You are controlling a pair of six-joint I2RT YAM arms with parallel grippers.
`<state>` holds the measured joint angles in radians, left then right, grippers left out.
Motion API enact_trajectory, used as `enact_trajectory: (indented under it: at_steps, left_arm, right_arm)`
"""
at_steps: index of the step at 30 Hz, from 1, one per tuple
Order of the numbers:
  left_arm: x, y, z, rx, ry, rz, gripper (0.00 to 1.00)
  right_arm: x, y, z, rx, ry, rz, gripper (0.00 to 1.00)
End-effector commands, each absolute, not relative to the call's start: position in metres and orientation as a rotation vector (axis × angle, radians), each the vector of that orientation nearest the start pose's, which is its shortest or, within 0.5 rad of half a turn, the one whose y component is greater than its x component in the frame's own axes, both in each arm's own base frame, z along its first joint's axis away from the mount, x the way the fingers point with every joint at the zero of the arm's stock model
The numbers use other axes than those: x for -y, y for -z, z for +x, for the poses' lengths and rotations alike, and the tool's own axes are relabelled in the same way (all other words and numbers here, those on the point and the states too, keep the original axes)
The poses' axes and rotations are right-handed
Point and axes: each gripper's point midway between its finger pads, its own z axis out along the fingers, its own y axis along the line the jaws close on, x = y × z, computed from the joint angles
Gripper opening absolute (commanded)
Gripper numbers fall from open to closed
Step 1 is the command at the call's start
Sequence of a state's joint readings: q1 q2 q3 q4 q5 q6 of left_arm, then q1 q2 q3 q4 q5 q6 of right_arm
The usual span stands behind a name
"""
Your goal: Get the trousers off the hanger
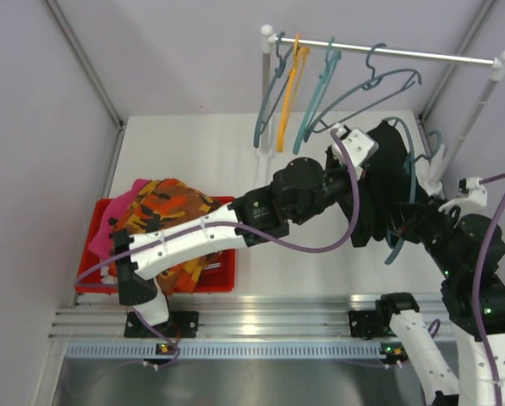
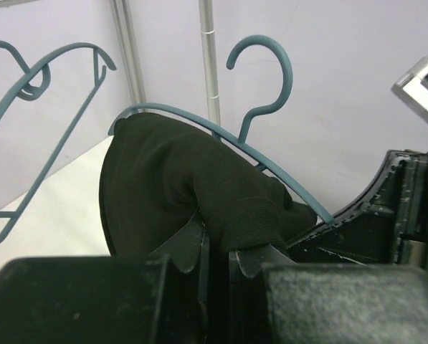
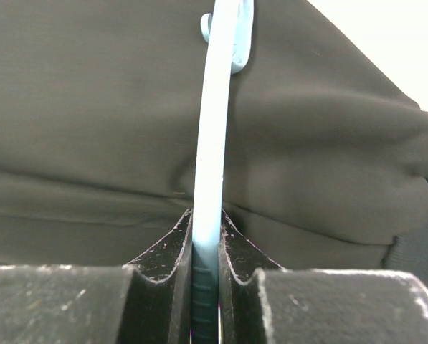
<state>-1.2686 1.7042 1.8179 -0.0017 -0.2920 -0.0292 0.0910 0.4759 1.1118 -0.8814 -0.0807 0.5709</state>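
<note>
The plain black trousers [image 1: 379, 190] hang on a teal hanger [image 1: 411, 182] held off the rail at the right. In the left wrist view my left gripper [image 2: 217, 247] is shut on a fold of the black trousers [image 2: 178, 172], with the hanger's bar [image 2: 285, 183] arching over them. In the right wrist view my right gripper [image 3: 206, 229] is shut on the hanger's thin bar [image 3: 215, 129], with black cloth [image 3: 92, 107] behind it. The orange camouflage trousers [image 1: 172, 207] and the magenta pink ones [image 1: 125, 199] lie in the red bin [image 1: 222, 283]. The others are hidden.
A rail [image 1: 387, 52] on white posts at the back right carries several bare hangers, teal ones [image 1: 362, 93] and an orange one [image 1: 288, 93]. A metal rail [image 1: 260, 326] runs along the near edge. Grey walls close in left and right.
</note>
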Motion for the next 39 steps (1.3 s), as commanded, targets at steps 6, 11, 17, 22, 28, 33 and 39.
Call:
enact_trajectory:
  at_steps: [6,11,17,22,28,33,39]
  left_arm:
    - [0.38,-0.658,0.167,-0.928,1.052,0.369,0.0]
    - [0.361,-0.673,0.162,-0.908,1.058,0.345,0.0]
    - [0.346,-0.689,0.158,-0.889,1.066,0.328,0.0]
    - [0.342,-0.69,0.156,-0.897,1.067,0.338,0.0]
    - [0.331,-0.701,0.152,-0.877,1.072,0.324,0.0]
    - [0.315,-0.712,0.143,-0.843,1.091,0.328,0.0]
    - [0.302,-0.719,0.137,-0.817,1.079,0.337,0.0]
  right_arm:
    - [-0.033,-0.282,0.179,-1.915,-0.395,0.481,0.0]
    - [-0.036,-0.268,0.183,-1.92,-0.42,0.508,0.0]
    - [-0.041,-0.248,0.188,-1.951,-0.46,0.555,0.0]
    - [-0.042,-0.256,0.191,-1.936,-0.477,0.57,0.0]
    - [-0.04,-0.241,0.193,-2.044,-0.415,0.571,0.0]
    - [-0.029,-0.211,0.185,-2.093,-0.336,0.629,0.0]
    - [-0.033,-0.196,0.174,-2.16,-0.352,0.687,0.0]
